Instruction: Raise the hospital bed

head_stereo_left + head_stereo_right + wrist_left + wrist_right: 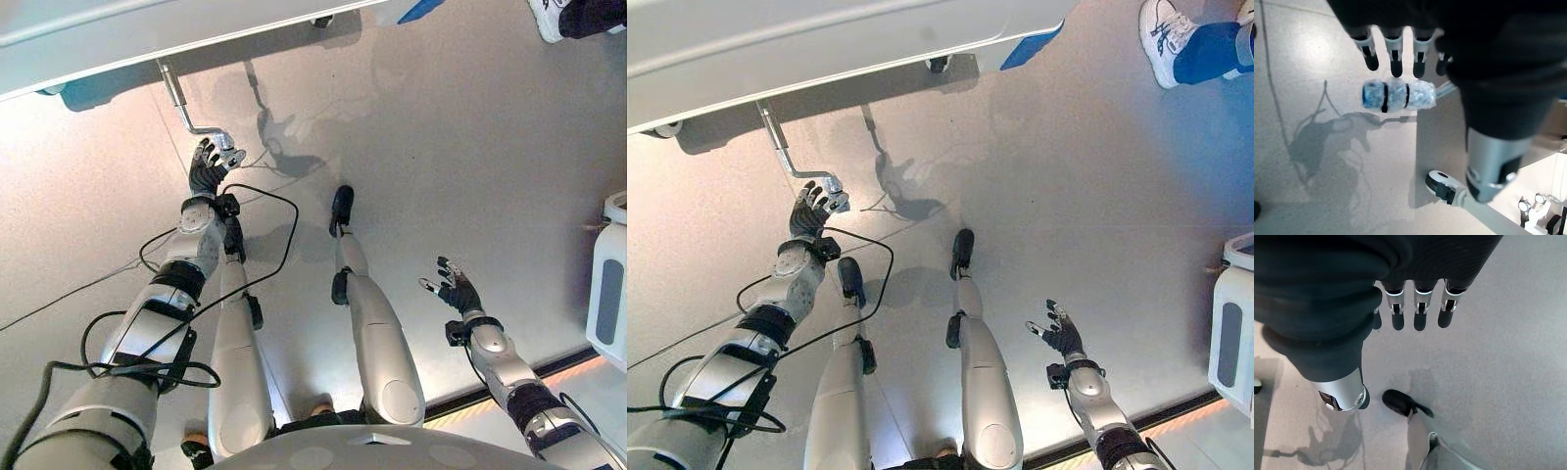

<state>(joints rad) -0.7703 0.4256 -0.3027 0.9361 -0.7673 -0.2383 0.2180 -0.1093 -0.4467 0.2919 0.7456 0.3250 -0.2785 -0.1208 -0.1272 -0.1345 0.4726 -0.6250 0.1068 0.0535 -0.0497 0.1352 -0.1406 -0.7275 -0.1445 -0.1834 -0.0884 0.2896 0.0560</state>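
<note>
The silver crank handle [224, 141] with its clear-wrapped grip, under the white hospital bed [147, 39], is seen just beyond the fingertips of the left robot hand [206, 171], its long axis crosswise to the released fingers. The right robot hand [458, 291], also released, is held well apart.

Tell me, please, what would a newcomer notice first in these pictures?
First, the left hand, open, reaching to the crank handle that sticks out under the hospital bed; its fingers are not yet around the wrapped grip. The right hand hangs open over bare floor. A person's shoe stands nearby.

Clear-wrapped bluish crank handle [1398, 95], black bands
</note>
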